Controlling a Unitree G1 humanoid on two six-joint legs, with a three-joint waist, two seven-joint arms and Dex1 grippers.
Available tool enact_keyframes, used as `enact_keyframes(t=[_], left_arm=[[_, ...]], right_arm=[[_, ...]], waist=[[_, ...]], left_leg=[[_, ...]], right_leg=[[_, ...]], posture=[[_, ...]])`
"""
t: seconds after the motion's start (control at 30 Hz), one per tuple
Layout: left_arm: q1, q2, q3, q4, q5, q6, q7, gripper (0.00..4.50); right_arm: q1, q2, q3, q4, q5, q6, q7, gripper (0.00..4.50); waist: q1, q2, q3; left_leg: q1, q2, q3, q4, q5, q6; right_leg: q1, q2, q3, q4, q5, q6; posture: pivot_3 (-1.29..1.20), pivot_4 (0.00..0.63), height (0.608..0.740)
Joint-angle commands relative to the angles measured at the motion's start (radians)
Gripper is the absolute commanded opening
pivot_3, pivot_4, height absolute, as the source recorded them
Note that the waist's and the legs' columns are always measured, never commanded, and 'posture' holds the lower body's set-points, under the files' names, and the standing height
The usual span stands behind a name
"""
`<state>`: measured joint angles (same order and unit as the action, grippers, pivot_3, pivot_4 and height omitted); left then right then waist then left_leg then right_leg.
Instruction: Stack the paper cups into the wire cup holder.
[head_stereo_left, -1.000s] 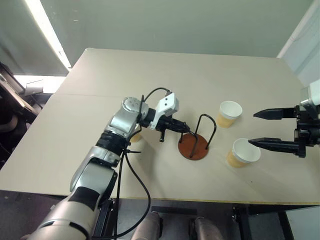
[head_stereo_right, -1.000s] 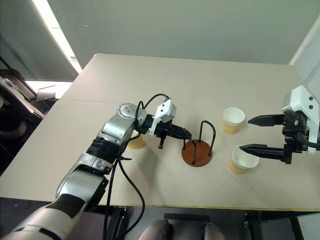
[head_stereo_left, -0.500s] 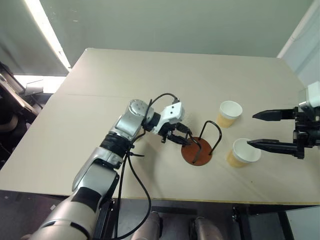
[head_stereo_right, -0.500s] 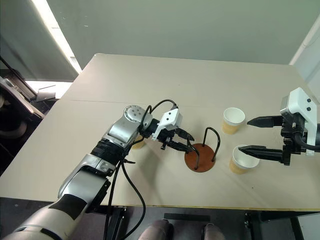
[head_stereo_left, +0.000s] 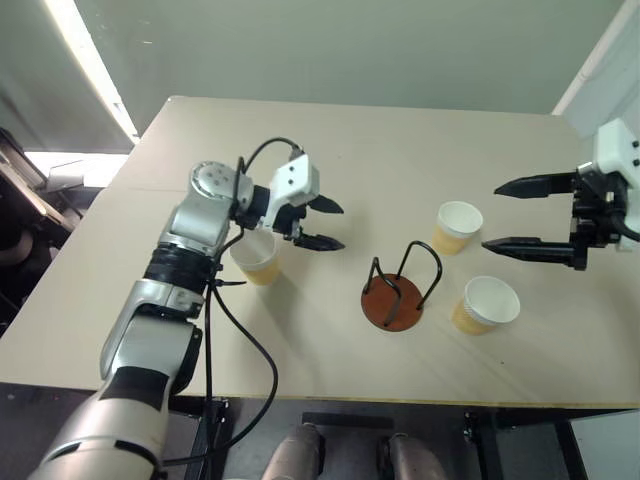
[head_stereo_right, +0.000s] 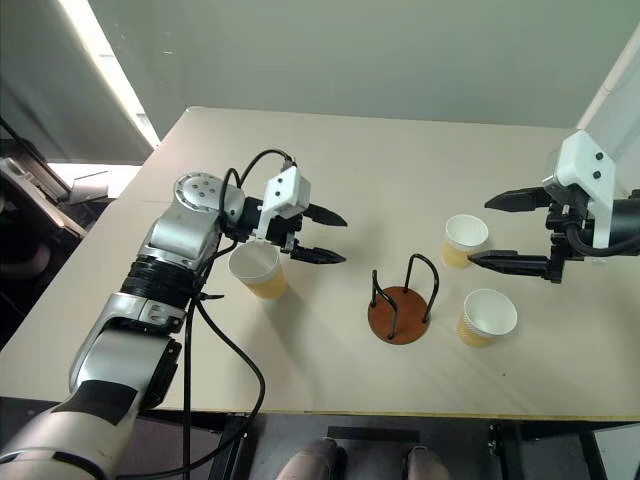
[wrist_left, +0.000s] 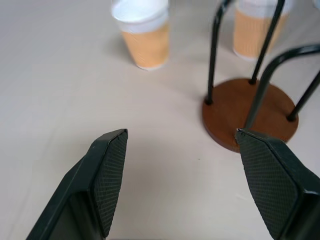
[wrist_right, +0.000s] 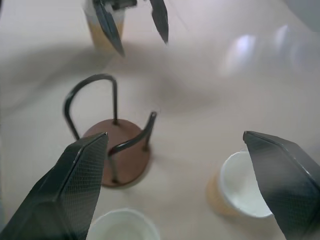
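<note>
Head views: wire cup holder (head_stereo_left: 398, 292) at frame centre on beige table (head_stereo_left: 400, 150), empty; three paper cups (head_stereo_left: 257, 257) (head_stereo_left: 458, 226) (head_stereo_left: 485, 305) standing apart, one left, two right. Left gripper (head_stereo_left: 325, 224) and right gripper (head_stereo_left: 520, 214) both spread wide, holding nothing. Left wrist view: holder's brown disc close, two cups behind.
</note>
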<state>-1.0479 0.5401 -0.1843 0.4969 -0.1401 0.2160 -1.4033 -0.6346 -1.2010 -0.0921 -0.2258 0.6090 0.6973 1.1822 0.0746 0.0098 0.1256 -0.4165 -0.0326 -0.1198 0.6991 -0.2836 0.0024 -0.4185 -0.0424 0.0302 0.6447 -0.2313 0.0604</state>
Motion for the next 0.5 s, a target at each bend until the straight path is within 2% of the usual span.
enact_keyframes(t=[0.03,0.2,0.33,0.5], left_arm=[[-0.013,0.04,0.101,-0.166,-0.098,0.142,0.044,3.66],[0.019,0.111,0.149,-0.336,-0.195,0.328,0.049,3.66],[0.089,0.23,0.117,-0.432,-0.187,0.337,-0.004,3.66],[0.126,0.291,0.128,-0.492,-0.213,0.369,-0.005,3.66]], right_arm=[[-0.106,0.04,0.136,0.096,-0.143,-0.118,0.055,4.5],[-0.202,0.107,0.271,0.265,-0.334,-0.27,0.089,4.5],[-0.279,0.164,0.336,0.417,-0.456,-0.375,0.105,4.5],[-0.355,0.226,0.385,0.593,-0.578,-0.489,0.117,4.5]], waist=[[-0.005,0.0,0.0],[-0.007,0.0,0.0],[-0.013,0.0,0.0],[-0.012,0.0,0.0]], left_leg=[[-0.001,0.0,0.0,0.0,0.0,0.0],[-0.001,0.0,0.0,0.0,0.0,0.0],[-0.001,0.0,0.0,-0.001,0.0,0.0],[-0.001,0.0,-0.002,0.0,0.0,0.0]], right_leg=[[-0.001,0.0,0.0,0.0,0.0,0.0],[-0.001,0.0,0.0,0.0,0.0,0.0],[-0.001,0.0,0.0,0.0,0.0,0.0],[-0.001,0.0,-0.001,0.0,0.0,0.0]], posture=[[0.0,0.15,0.74],[0.0,0.15,0.74],[0.0,0.15,0.74],[0.0,0.15,0.74]])
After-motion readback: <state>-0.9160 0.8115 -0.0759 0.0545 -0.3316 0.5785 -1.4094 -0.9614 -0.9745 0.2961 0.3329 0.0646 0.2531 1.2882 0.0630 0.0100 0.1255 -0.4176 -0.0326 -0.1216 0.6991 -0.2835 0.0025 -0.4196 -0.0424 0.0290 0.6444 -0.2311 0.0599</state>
